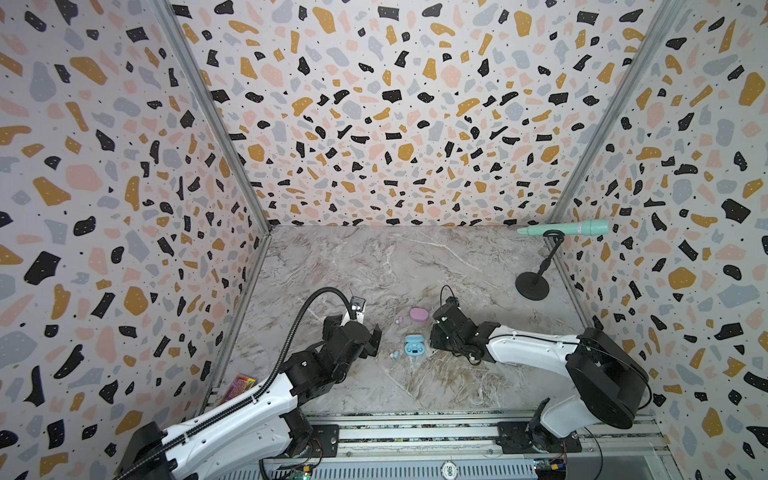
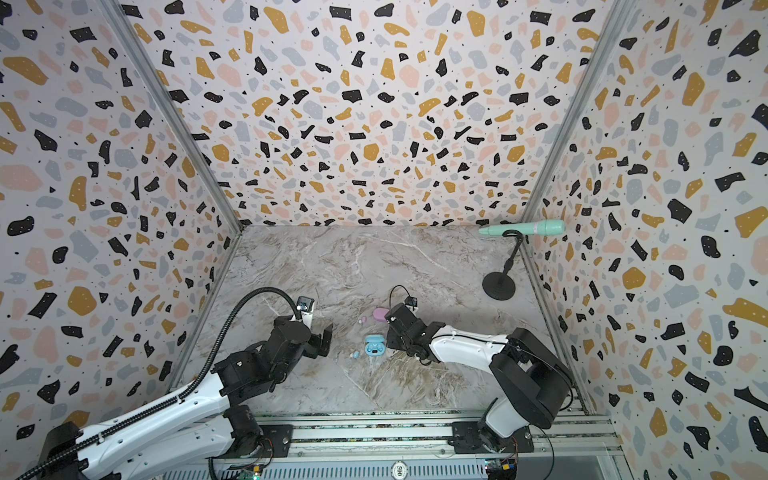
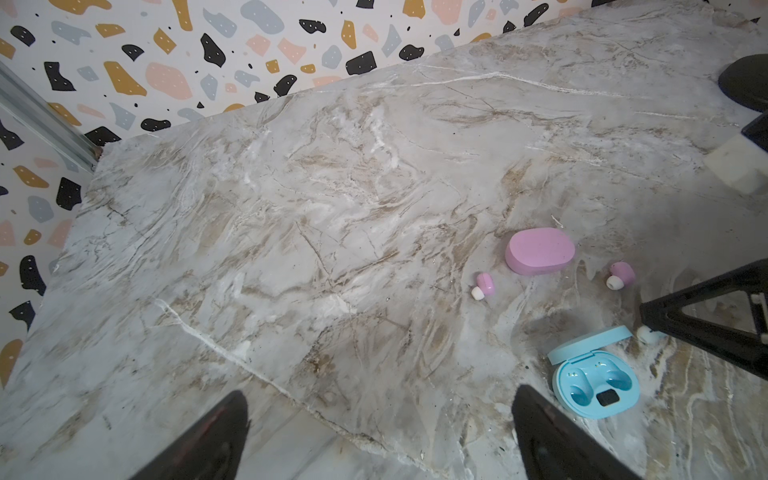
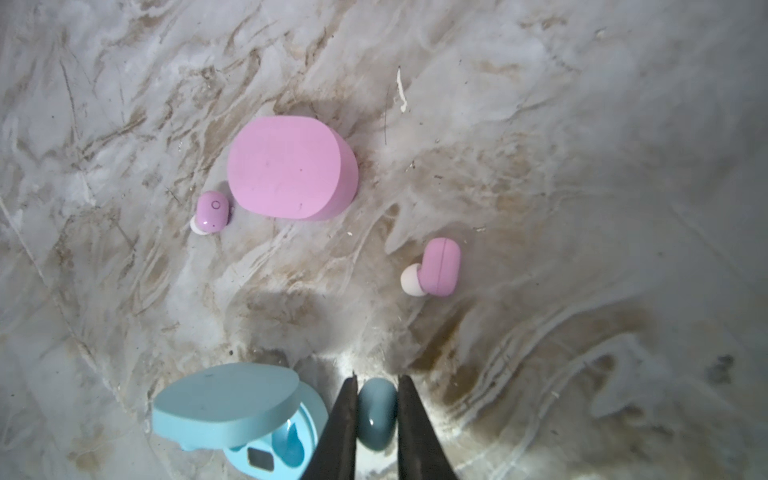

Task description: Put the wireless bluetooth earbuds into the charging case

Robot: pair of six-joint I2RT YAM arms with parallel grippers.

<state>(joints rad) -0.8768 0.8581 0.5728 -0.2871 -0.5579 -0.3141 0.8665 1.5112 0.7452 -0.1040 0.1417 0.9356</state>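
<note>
On the marble worktop (image 1: 415, 266), the left tool (image 3: 380, 419) hangs released near the open blue charging case (image 4: 226, 401); the right tool (image 4: 377, 380), just beside that case, pinches a blue earbud (image 4: 376, 415), which could squirt free if pressed crooked against its socket.

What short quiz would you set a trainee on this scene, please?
1. True or false: the pink case is shut.
2. What do the jaws of the right gripper hold? A) the pink case B) a blue earbud C) nothing
3. Fill in: ___ pink earbuds lie loose on the table.
Key: 1 true; 2 B; 3 two.
</note>
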